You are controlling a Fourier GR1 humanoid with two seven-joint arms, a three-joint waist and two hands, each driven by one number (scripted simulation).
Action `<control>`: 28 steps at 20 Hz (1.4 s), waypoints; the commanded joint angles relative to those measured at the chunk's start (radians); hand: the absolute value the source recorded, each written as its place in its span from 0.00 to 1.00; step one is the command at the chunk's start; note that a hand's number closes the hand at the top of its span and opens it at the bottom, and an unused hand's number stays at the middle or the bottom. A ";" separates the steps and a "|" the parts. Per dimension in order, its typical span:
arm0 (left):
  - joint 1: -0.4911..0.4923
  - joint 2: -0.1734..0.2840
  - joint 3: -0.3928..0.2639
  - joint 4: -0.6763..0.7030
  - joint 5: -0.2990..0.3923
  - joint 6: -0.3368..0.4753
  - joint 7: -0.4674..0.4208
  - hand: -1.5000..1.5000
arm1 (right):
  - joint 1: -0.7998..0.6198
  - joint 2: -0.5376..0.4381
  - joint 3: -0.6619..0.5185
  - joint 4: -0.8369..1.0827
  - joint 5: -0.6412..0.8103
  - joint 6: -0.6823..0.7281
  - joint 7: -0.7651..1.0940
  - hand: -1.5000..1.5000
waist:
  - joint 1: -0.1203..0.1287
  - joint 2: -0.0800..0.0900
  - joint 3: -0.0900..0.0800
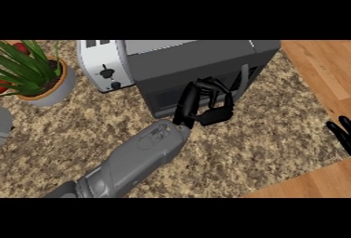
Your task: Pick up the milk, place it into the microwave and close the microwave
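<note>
The dark grey microwave (198,60) stands at the back of the counter, its front face toward me. Its door looks shut, with a vertical handle (243,78) near the right side. My left hand (202,103) comes in from the lower left on its grey forearm and rests against the door's front. Its fingers are relaxed and lie against the panel, holding nothing. The milk shows nowhere in view. My right hand (340,132) rests open at the right edge, fingers up.
A silver toaster (103,65) with knobs stands just left of the microwave. A potted green plant (34,76) sits at the far left, and a grey object (3,124) pokes in at the left edge. A wooden surface (322,69) borders the speckled counter on the right.
</note>
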 commanded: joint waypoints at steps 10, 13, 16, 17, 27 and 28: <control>-0.063 0.001 0.066 0.120 0.080 0.047 -0.089 1.00 | 0.001 -0.031 0.009 -0.038 -0.058 0.048 0.017 0.00 | -0.019 0.020 0.001; -0.057 0.001 0.066 0.115 0.095 0.051 -0.120 1.00 | -0.008 -0.033 0.018 -0.060 -0.080 0.052 0.022 0.00 | -0.019 0.024 -0.001; -0.064 0.001 0.066 0.122 0.110 0.050 -0.130 1.00 | -0.015 -0.046 0.017 -0.065 -0.079 0.060 0.027 0.00 | -0.012 0.026 -0.001; -0.052 0.001 0.058 0.114 0.118 0.052 -0.142 1.00 | -0.011 -0.047 0.021 -0.070 -0.089 0.065 0.029 0.00 | -0.024 0.028 -0.001; -0.058 0.001 0.046 0.136 0.153 0.072 -0.188 1.00 | -0.001 -0.073 0.019 -0.090 -0.110 0.080 0.046 0.00 | -0.036 0.033 0.000; -0.063 0.001 0.053 0.136 0.162 0.062 -0.188 1.00 | -0.001 -0.067 0.016 -0.091 -0.115 0.071 0.043 0.00 | -0.031 0.030 0.000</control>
